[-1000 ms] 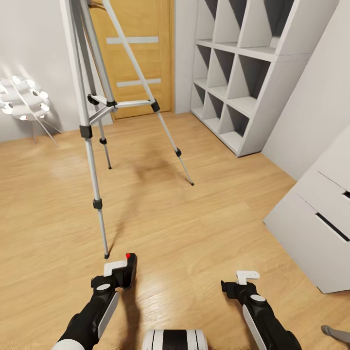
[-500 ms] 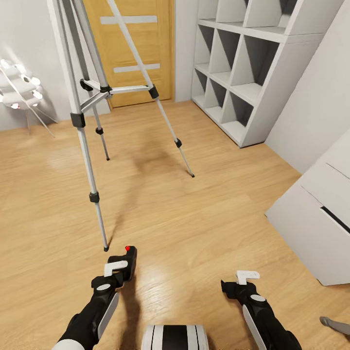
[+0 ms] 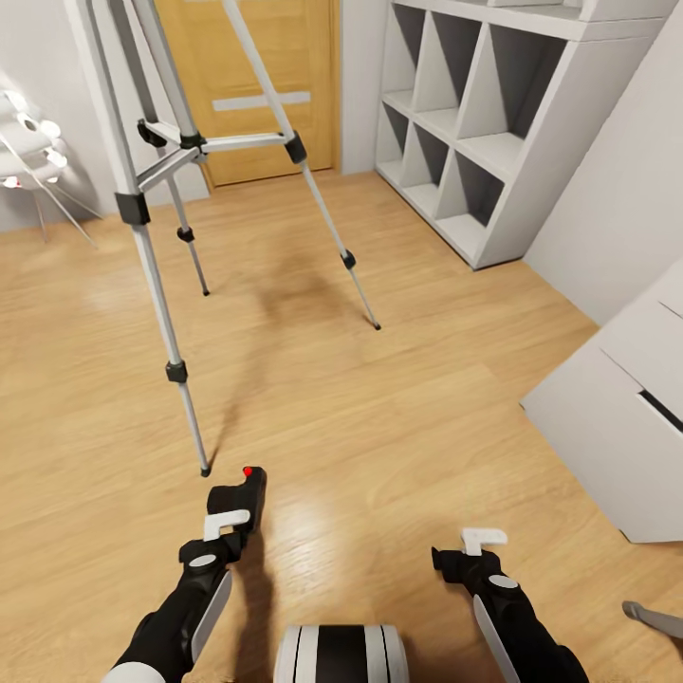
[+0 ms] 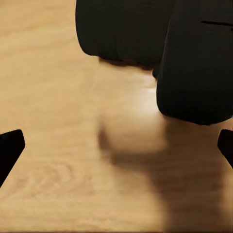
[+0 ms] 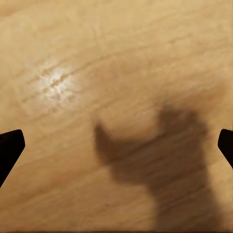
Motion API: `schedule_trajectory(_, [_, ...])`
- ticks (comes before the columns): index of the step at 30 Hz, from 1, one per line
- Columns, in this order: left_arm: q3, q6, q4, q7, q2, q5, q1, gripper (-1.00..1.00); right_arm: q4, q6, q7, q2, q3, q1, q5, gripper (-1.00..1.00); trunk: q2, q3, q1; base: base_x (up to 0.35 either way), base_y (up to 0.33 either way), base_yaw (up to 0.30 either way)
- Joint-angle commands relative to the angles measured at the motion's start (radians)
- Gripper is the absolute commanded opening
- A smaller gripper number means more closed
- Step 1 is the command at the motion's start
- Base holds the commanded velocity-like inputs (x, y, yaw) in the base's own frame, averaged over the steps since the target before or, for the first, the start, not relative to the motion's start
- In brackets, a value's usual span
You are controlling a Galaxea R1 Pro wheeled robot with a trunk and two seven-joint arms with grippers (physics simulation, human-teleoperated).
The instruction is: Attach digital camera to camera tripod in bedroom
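open wood floor ahead, camera tripod legs left, shelf right

No readable text, label, brand, number or sign is to be found in any view — not on the digital camera, the camera tripod, the wooden door or the white cube shelf. The door is marked merely by pale horizontal strips — plain, without lettering.
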Motion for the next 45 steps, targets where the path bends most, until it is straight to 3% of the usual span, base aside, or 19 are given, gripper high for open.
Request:
schedule_trajectory(1, [-0.001,0.004,-0.001,0.005,0.000,0.008,0.000,1.00,-0.002,0.005,-0.006,0.000,0.002,0.000,-0.003,1.00,-0.001,-0.005,0.000,0.000,0.000,0.000])
schedule_trajectory(4, [-0.002,0.005,0.000,0.005,0.000,0.008,0.000,1.00,-0.002,0.005,-0.007,0.000,0.002,0.000,-0.003,1.00,-0.001,-0.016,0.002,0.000,0.000,0.000])
schedule_trajectory(29, [-0.003,0.006,0.001,0.002,-0.012,0.009,0.000,1.00,-0.002,0.005,-0.003,0.000,0.002,0.000,-0.003,1.00,-0.001,-0.016,0.002,0.000,0.000,0.000])
schedule_trajectory(45, [-0.003,0.008,0.002,-0.089,-0.020,0.008,0.001,1.00,-0.002,0.006,-0.006,0.000,0.001,0.000,-0.001,1.00,-0.001,-0.016,0.002,0.000,0.000,0.000])
